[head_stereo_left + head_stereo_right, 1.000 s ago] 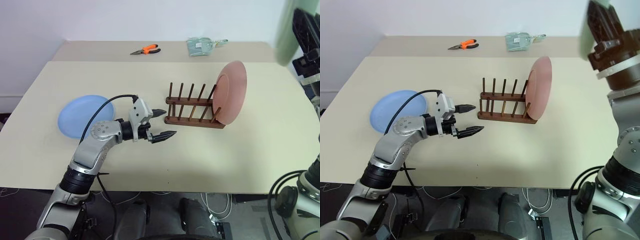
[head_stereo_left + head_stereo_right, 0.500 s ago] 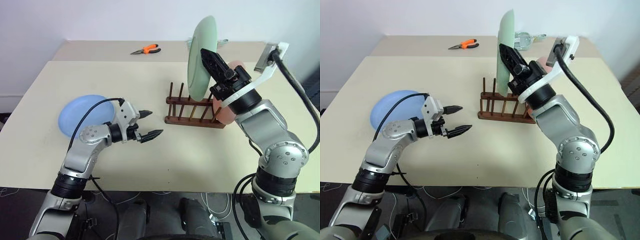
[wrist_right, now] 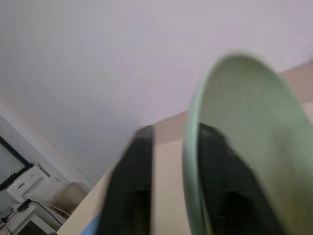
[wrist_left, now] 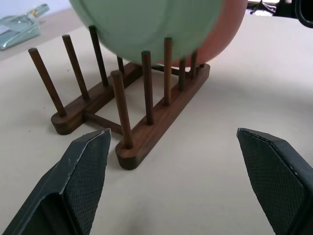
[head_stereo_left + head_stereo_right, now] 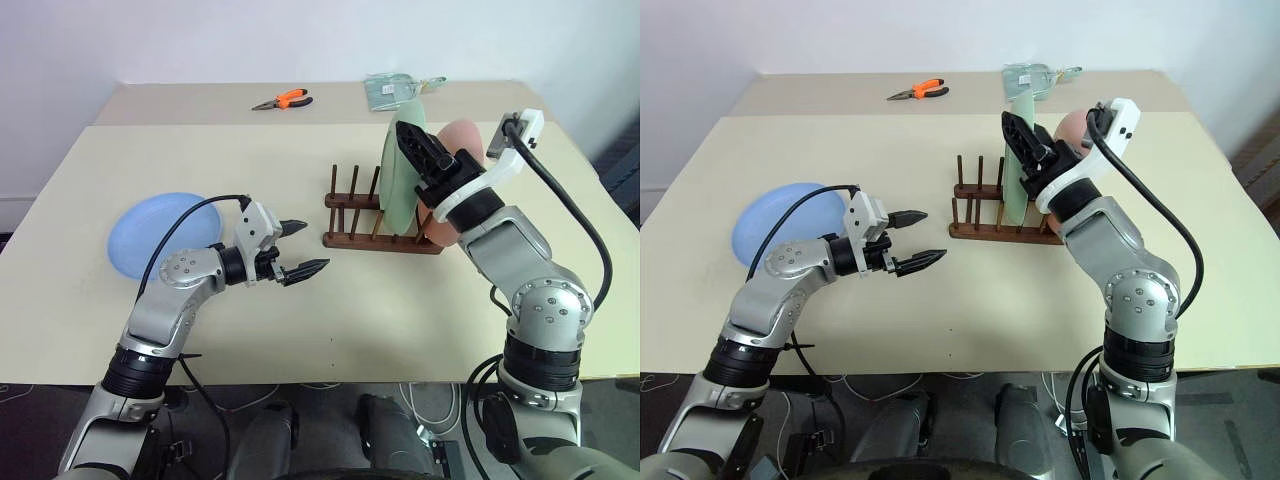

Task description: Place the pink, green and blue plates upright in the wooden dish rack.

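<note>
**Green plate lowered into the rack**

The green plate (image 5: 397, 170) stands upright in the wooden dish rack (image 5: 375, 222), beside the pink plate (image 5: 462, 142). The right gripper (image 5: 1022, 148) straddles its rim, fingers parting. The blue plate (image 5: 150, 232) lies flat, nearest the left gripper (image 5: 298, 250), which is spread wide and empty.

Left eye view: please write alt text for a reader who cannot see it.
The right gripper lowers a pale green plate upright into the dark wooden dish rack, beside a pink plate. The left gripper hovers open near a blue plate lying flat.

Beige table (image 5: 400, 300). On it: wooden dish rack (image 5: 350, 215), blue plate (image 5: 150, 235). Far edge: orange pliers (image 5: 282, 100), clear packet (image 5: 390, 90).
</note>
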You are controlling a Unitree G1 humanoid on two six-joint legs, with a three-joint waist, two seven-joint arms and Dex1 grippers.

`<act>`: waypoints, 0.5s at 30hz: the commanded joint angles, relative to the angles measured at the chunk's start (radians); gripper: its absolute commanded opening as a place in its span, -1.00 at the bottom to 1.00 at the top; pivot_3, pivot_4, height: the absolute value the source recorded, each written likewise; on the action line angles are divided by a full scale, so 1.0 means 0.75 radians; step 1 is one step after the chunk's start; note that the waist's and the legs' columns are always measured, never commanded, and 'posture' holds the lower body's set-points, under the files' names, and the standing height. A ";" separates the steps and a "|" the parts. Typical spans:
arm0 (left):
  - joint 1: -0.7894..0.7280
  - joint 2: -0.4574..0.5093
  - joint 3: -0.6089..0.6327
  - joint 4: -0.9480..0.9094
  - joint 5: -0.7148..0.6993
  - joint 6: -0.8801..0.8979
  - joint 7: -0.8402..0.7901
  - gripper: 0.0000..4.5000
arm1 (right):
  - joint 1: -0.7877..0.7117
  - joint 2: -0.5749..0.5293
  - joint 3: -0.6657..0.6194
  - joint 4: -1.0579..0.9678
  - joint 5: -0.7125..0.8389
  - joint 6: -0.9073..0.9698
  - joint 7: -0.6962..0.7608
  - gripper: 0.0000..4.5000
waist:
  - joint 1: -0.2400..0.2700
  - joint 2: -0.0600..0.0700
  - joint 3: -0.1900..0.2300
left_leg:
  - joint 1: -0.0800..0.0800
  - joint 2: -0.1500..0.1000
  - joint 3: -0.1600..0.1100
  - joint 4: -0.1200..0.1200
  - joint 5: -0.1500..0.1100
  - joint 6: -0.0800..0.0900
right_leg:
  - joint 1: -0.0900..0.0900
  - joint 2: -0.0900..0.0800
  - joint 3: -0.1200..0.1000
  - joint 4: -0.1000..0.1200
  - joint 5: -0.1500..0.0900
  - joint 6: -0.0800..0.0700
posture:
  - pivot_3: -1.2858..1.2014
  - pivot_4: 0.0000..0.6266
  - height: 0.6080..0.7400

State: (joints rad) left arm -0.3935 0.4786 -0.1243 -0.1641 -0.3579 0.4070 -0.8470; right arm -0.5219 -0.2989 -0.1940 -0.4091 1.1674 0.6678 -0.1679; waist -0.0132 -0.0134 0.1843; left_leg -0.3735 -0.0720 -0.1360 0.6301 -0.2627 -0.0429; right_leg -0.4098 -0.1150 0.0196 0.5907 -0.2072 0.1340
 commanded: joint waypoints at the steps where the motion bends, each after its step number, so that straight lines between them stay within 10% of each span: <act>1: -0.008 0.003 0.044 -0.048 -0.034 0.041 0.019 1.00 | -0.085 -0.078 0.018 -0.030 -0.155 -0.044 0.083 0.52 | 0.000 0.000 0.000 | 0.000 0.000 0.000 0.000 0.000 0.000 | 0.000 0.000 0.000 0.000 0.000 0.000 | 0.03 -0.52 1.00; 2: -0.009 0.004 0.052 -0.046 -0.038 0.048 0.027 1.00 | -0.102 -0.101 0.029 -0.033 -0.208 -0.056 0.112 0.78 | 0.000 0.000 0.000 | 0.000 0.000 0.000 0.000 0.000 0.000 | 0.000 0.000 0.000 0.000 0.000 0.000 | 0.03 -0.52 1.00; 15: -0.174 -0.026 0.747 0.321 0.145 0.125 1.055 1.00 | -0.320 -0.455 0.398 -0.011 -1.015 -0.358 0.620 0.99 | -0.012 -0.003 0.000 | 0.002 0.001 0.001 -0.002 0.000 0.000 | -0.002 0.001 0.000 0.002 -0.002 0.005 | 0.03 -0.52 1.00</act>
State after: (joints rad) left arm -0.5208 0.4383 0.3613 0.0782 -0.2671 0.4742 -0.1477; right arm -0.7453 -0.6508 0.0548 -0.3791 0.4469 0.4355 0.2462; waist -0.0219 -0.0156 0.1844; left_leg -0.3725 -0.0714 -0.1355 0.6286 -0.2627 -0.0432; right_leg -0.4115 -0.1145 0.0193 0.5923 -0.2079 0.1361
